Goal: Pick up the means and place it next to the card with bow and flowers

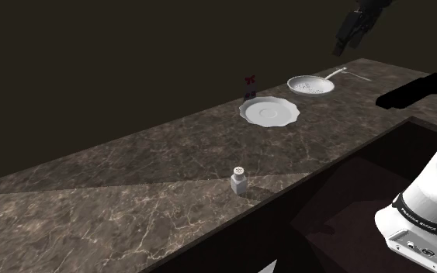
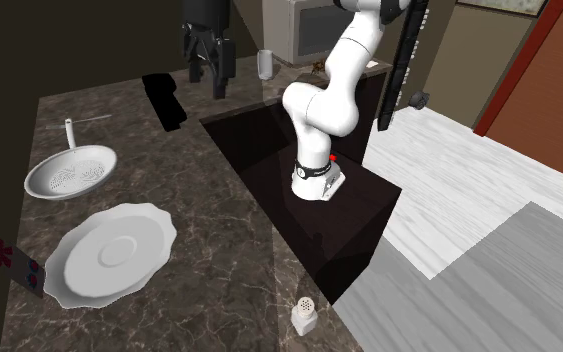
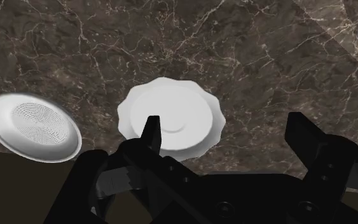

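A small white shaker (image 1: 239,180) with a perforated top stands upright near the counter's front edge (image 2: 304,315). A small dark card with a red bow (image 1: 249,87) stands at the counter's back edge, just behind a white scalloped plate (image 1: 269,112); the card (image 2: 19,266) touches nothing. My black gripper (image 1: 341,46) hangs high above the counter near the strainer end, far from the shaker. Its fingers (image 3: 151,132) stand wide apart with nothing between them, the plate (image 3: 171,118) far below. In the second exterior view the gripper (image 2: 207,80) is open too.
A white perforated strainer pan (image 1: 311,84) with a handle lies beside the plate (image 2: 109,250). A black block (image 1: 418,91) sits on the counter by the arm. The stand (image 2: 319,185) fills a dark recess. A microwave (image 2: 314,30) and a glass (image 2: 266,64) stand behind.
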Tool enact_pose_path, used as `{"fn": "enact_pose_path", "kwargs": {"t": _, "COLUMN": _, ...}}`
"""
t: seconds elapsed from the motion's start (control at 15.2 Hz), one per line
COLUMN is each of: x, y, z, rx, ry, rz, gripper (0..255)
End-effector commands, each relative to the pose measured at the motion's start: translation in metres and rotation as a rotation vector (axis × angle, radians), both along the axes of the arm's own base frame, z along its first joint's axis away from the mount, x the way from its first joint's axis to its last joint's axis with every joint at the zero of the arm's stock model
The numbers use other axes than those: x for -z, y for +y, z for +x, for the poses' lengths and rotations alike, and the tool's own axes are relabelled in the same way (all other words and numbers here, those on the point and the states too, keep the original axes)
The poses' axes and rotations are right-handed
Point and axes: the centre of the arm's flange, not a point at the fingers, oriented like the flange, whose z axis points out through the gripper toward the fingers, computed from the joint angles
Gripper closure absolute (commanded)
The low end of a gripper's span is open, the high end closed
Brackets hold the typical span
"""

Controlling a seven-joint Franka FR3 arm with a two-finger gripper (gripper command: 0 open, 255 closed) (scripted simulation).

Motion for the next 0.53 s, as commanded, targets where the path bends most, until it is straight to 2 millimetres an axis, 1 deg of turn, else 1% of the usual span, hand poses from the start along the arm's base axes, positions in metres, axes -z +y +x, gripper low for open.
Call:
{"fn": "enact_pose_path", "kwargs": {"t": 0.0, "x": 0.000, "y": 0.000, "z": 0.000, "rx": 0.000, "ry": 0.000, "rz": 0.000, "gripper": 0}}
{"fn": "enact_pose_path", "kwargs": {"t": 0.46, "x": 0.060, "y": 0.072, "z": 0.000, "rx": -0.014, "ry": -0.034, "rz": -0.006, "gripper": 0}}
